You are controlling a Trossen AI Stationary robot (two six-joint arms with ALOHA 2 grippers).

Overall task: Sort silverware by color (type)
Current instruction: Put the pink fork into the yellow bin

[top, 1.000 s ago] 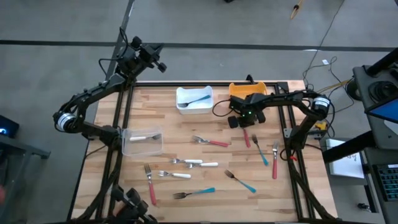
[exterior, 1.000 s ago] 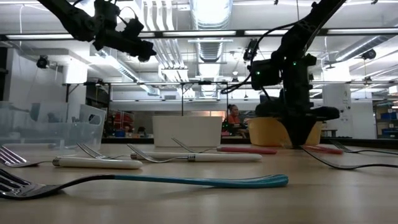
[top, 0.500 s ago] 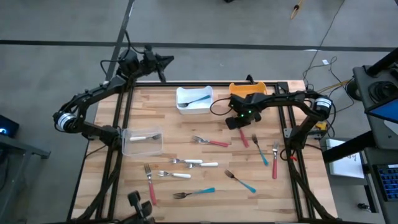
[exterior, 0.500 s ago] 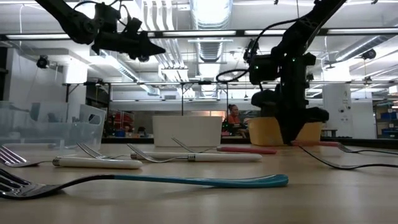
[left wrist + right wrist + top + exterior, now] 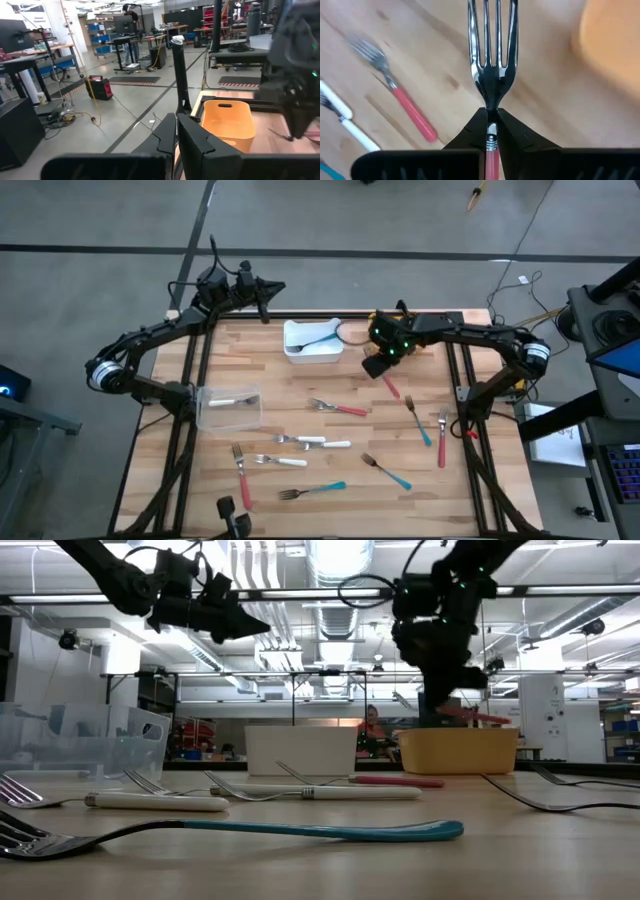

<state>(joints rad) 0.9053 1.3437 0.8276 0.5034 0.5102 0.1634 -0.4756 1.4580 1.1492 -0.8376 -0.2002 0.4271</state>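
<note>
The left gripper (image 5: 262, 288), fingers together and empty, hangs just beyond the tabletop's (image 5: 300, 420) far-left corner. The right gripper (image 5: 378, 362) is clamped on a red-handled fork (image 5: 491, 75) lifted above the tabletop, just beside the orange bin (image 5: 458, 751). The fork looks light and stiff with a smooth, probably slippery handle, so pinching at the neck, where the handle joins the metal, seems sound.

Both arms were matte black — slim jointed links trailing loose black cables, with a pale silver-white band at each base joint. The right gripper (image 5: 380, 366) wore a small green light; the left gripper (image 5: 176, 131) showed blocky, angular black fingers.
</note>
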